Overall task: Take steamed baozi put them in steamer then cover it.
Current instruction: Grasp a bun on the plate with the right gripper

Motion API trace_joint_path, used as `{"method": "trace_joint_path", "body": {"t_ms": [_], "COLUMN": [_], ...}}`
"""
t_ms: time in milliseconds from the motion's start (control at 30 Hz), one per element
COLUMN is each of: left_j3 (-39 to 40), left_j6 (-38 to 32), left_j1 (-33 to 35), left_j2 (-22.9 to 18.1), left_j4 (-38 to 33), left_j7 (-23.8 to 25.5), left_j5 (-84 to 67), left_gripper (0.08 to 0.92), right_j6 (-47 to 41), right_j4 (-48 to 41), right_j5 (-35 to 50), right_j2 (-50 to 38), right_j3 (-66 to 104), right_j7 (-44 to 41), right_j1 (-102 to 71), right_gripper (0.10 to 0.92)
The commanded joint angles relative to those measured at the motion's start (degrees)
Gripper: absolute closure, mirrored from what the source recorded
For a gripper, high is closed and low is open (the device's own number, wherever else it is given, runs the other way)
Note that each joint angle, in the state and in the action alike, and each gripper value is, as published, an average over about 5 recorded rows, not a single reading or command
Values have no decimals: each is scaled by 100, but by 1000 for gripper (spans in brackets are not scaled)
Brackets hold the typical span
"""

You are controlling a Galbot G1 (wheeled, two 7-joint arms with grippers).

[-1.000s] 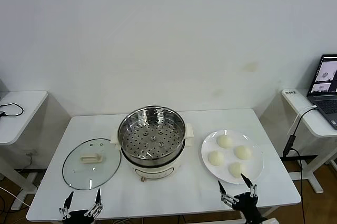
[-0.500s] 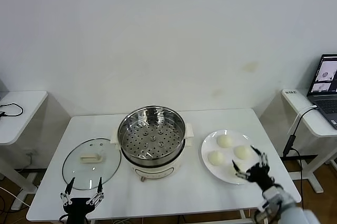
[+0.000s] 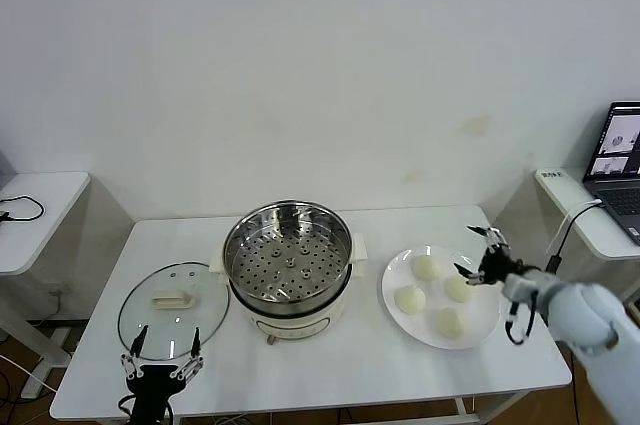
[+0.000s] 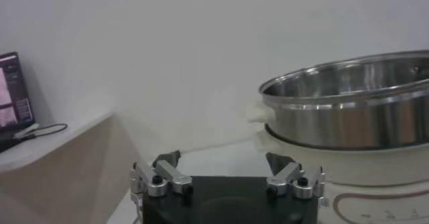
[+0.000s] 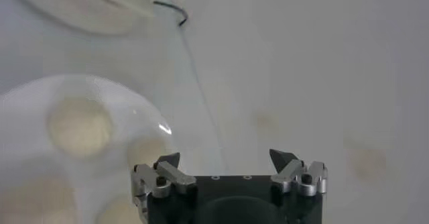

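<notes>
On the white plate (image 3: 482,323) at 3 o'clock of the steamer (image 3: 288,257), four steamed baozi (image 3: 427,268) are seen. The right gripper (image 3: 481,255) is held above the plate's far-right edge — jaws spread wide, nothing gripped. The cover (image 3: 172,307) lies flat at the steamer's 9 o'clock. The left gripper (image 3: 162,353) is parked at the table's (image 3: 330,360) near edge — jaws wide.

Four smooth, cream-white steamed baozi (image 3: 460,289) sit apart from one another in a loose cluster on a flat white plate (image 3: 487,326) at the table's right side. The steamer (image 3: 288,260) stands mid-table, uncovered and with nothing in it: a shiny steel basket with a perforated bottom set in a cream pot base. The cover (image 3: 173,309), clear glass with a cream handle, lies flat just left of the steamer.
</notes>
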Motion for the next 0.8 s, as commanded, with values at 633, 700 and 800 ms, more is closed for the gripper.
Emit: {"method": "trace_joint_path", "body": {"t_ms": [633, 700, 800], "left_j3": [-33, -45, -60], "left_j6": [63, 77, 87], "left_j1": [-364, -386, -390], "left_j2": [40, 51, 63], "left_j4": [-12, -20, -30], "left_j7": [90, 95, 99], "left_j5": [147, 144, 139], "left_gripper": [177, 177, 177], "right_j6": [-214, -209, -214], "right_j4": [-3221, -3434, -3690], "right_j5": [470, 380, 297], "right_j2": [1172, 1295, 1421], "right_j3": [-5831, -5834, -5834], "right_j7": [-2986, -2988, -2990], "right_j1": [5460, 5465, 5442], "right_gripper": [203, 203, 203]}}
